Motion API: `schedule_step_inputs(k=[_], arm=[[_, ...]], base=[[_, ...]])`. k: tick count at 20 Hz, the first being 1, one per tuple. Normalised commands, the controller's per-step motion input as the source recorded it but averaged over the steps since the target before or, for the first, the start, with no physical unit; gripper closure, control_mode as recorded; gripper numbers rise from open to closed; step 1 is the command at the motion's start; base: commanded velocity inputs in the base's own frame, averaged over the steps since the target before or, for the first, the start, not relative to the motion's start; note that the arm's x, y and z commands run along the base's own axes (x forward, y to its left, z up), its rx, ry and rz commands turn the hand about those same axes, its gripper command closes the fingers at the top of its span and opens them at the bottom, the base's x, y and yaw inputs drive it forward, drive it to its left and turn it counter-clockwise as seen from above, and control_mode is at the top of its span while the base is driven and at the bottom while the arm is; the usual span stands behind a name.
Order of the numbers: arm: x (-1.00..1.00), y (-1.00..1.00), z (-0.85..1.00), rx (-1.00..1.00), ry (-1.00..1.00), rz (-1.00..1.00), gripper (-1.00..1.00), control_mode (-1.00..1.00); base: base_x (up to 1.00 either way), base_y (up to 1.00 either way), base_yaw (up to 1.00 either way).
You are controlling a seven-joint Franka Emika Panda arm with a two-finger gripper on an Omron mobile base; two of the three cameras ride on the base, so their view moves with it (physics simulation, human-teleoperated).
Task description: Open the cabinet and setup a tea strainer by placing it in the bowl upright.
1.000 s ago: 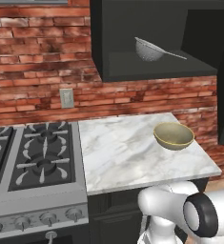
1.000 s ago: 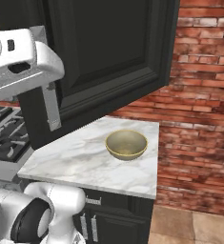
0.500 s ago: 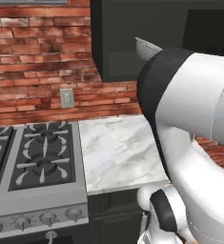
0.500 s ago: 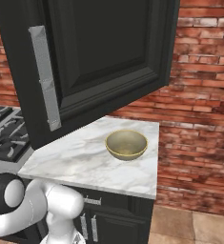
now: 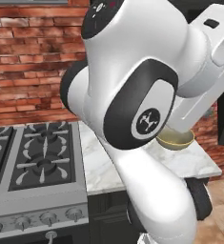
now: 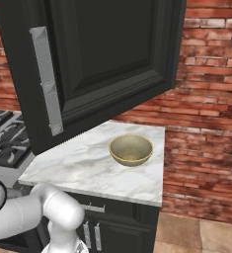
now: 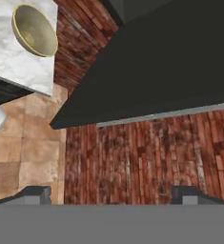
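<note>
Hand view looks along the tool, whose two dark tips stand wide apart with nothing between them, so it is released and empty; ahead of it lie a brick wall and the black inner face and edge of the open cabinet door, with the bowl off in the upper left corner on the marble desk; the view is rolled, so these directions are the hand's, not the room's.

Right base view shows the cabinet door swung out over the desk, its brushed-silver bar handle standing upright on the near edge; the olive-gold bowl sits empty and upright near the right end of the desk, well clear of the stove; in the left base view the arm's white body blocks most of the scene, and just a sliver of the bowl peeks from under it.

I cannot see the tea strainer in these pictures, so I cannot say where it lies or which way its long handle points; I would guess it is on the cabinet shelf, behind the open door and the arm. By that guess the coming move turns on aim: the tool faces the inner side of the open cabinet door, so the strainer would lie off to its side, and the hand must turn toward the opening; the door step looks done, the pick not yet begun.
</note>
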Motion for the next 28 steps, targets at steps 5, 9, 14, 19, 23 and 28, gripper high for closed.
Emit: schedule_step_inputs(k=[5,9,14,19,23,28], arm=[[0.39,0.23,-0.34,-0.14,0.04,-0.08,-1.0,-1.0],[0.66,-0.08,-0.74,-0.19,0.11,-0.04,-1.0,-1.0],[0.46,-0.28,-0.77,-0.03,0.01,-0.04,-1.0,-1.0],[0.73,-0.06,-0.18,-0.1,0.0,-0.02,-1.0,-1.0],[0.84,-0.02,0.0,-0.45,0.12,-0.17,-1.0,-1.0],[0.63,-0.26,-0.02,-0.18,0.2,-0.03,-1.0,-1.0]], base=[[0.0,0.0,0.0],[0.0,0.0,0.0],[0.0,0.0,0.0],[0.0,0.0,0.0],[0.0,0.0,0.0],[0.0,0.0,0.0]])
